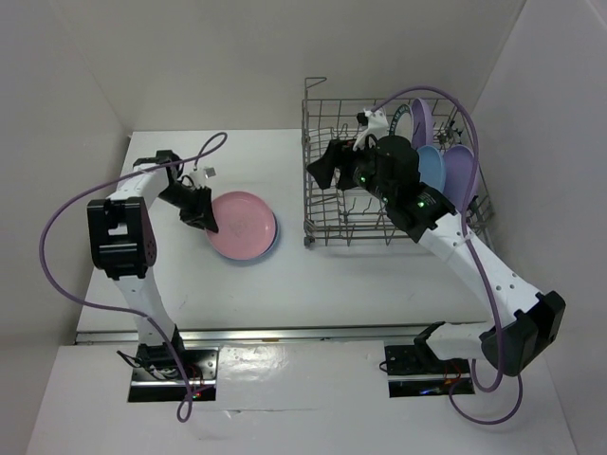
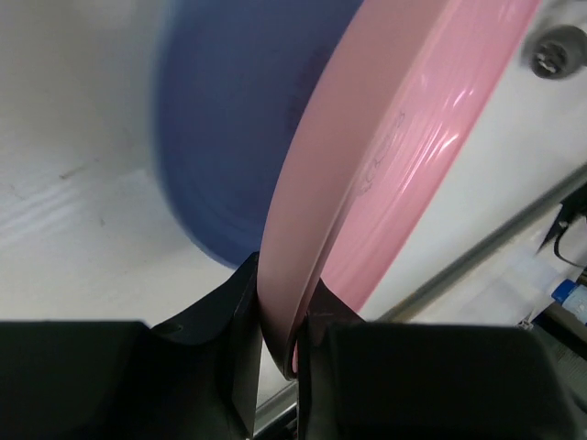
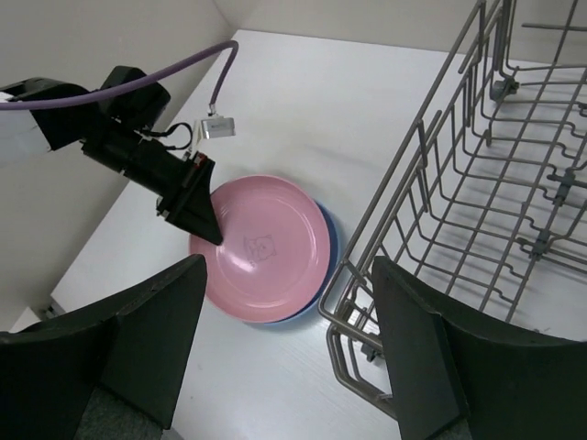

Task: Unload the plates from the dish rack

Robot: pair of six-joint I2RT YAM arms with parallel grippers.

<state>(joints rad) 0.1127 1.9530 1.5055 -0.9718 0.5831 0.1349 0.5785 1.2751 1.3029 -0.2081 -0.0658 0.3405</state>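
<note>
A pink plate (image 1: 245, 224) is held just above a blue plate (image 1: 276, 234) on the white table, left of the dish rack (image 1: 322, 204). My left gripper (image 1: 201, 218) is shut on the pink plate's left rim; in the left wrist view the rim (image 2: 394, 165) runs between the fingers (image 2: 243, 312), with the blue plate (image 2: 229, 119) behind. My right gripper (image 1: 324, 171) is open and empty over the rack's left end. In the right wrist view it (image 3: 289, 348) hovers above the pink plate (image 3: 266, 247) and the rack's corner (image 3: 362, 275). Blue (image 1: 432, 169) and lilac (image 1: 462, 175) plates stand in the rack's right side.
A small white tag (image 1: 209, 172) hangs by the left arm's purple cable. White walls close in the table on the left, back and right. The table's front edge runs just ahead of the arm bases. The rack's left half holds only bare tines (image 3: 514, 165).
</note>
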